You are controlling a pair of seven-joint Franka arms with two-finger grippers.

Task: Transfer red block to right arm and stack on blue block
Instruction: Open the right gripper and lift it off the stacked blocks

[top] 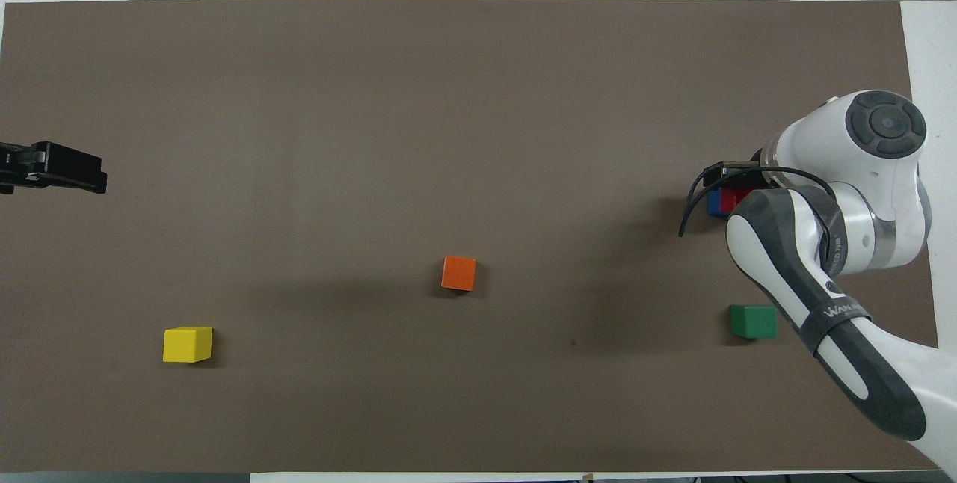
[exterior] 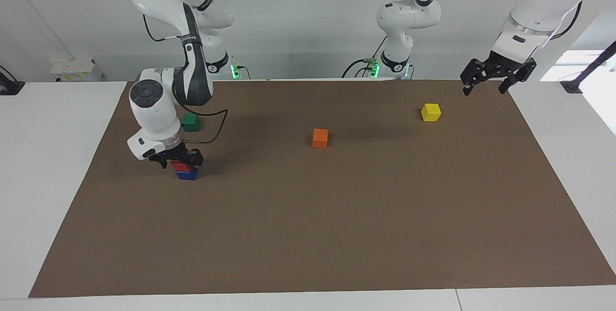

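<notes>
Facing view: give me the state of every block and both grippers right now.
red block: on the blue block, right gripper open by it
blue block: on the mat, under red
orange block: loose
yellow block: loose
green block: loose
right gripper: at the stack
left gripper: open, waiting

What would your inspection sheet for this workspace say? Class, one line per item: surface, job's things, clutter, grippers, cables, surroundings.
Surface: brown mat on white table.
Job's things: red block on blue block, toward the right arm's end.
Clutter: green block, orange block, yellow block, all apart.
Grippers: right gripper open by red block; left gripper raised, waiting, open, empty.
Cables: black cable loops by right wrist.
Surroundings: white wall; grey box on table.
</notes>
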